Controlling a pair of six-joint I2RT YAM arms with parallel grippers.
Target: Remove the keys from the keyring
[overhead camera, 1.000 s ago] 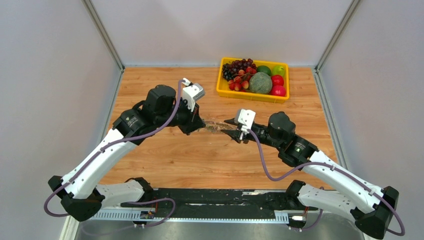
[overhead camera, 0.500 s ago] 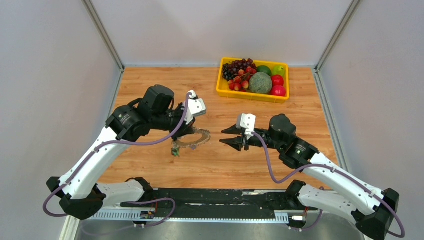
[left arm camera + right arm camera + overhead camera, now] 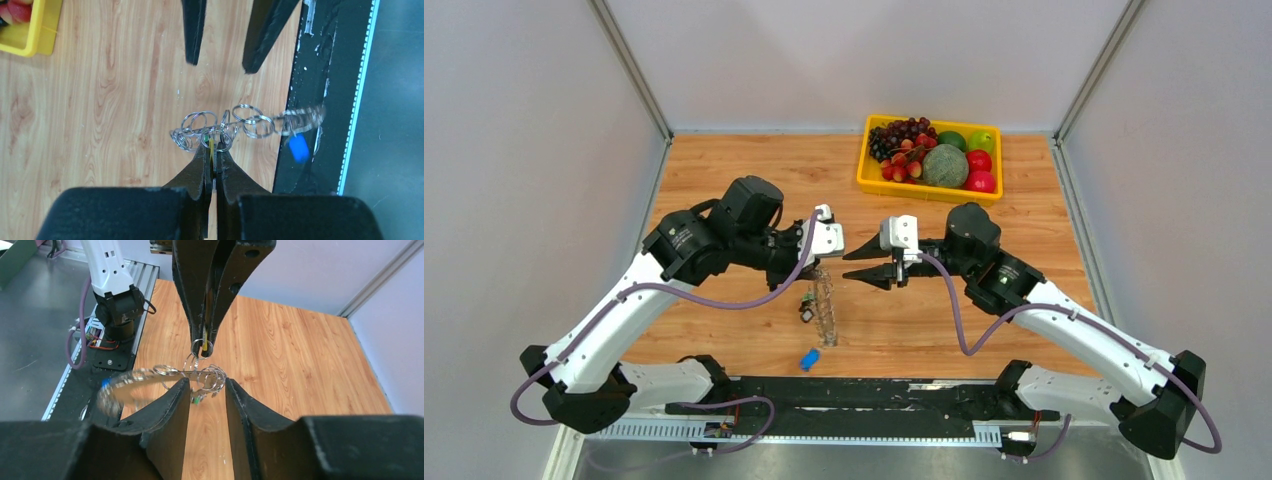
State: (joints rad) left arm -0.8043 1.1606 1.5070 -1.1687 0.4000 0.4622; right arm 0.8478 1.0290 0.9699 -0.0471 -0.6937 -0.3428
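The keyring (image 3: 826, 315) hangs on edge below my left gripper (image 3: 822, 268) and is blurred, clear of the wooden table. In the left wrist view the left gripper (image 3: 212, 145) is shut on a yellow key (image 3: 211, 147) among the rim's small wire loops (image 3: 250, 122). A blue key (image 3: 809, 358) dangles at the ring's low end near the table's front edge, and a green key (image 3: 805, 304) hangs beside the ring. My right gripper (image 3: 852, 268) is open and empty, just right of the left one. In the right wrist view its fingertips (image 3: 179, 390) flank the loops (image 3: 212, 380).
A yellow crate (image 3: 864, 180) of fruit stands at the back right of the table; its corner shows in the left wrist view (image 3: 30, 45). The black base rail (image 3: 854, 392) runs along the near edge.
My left gripper has lifted the keyring off the table, and it now hangs swinging with the blue key low. My right gripper stayed open and moved left toward the ring.
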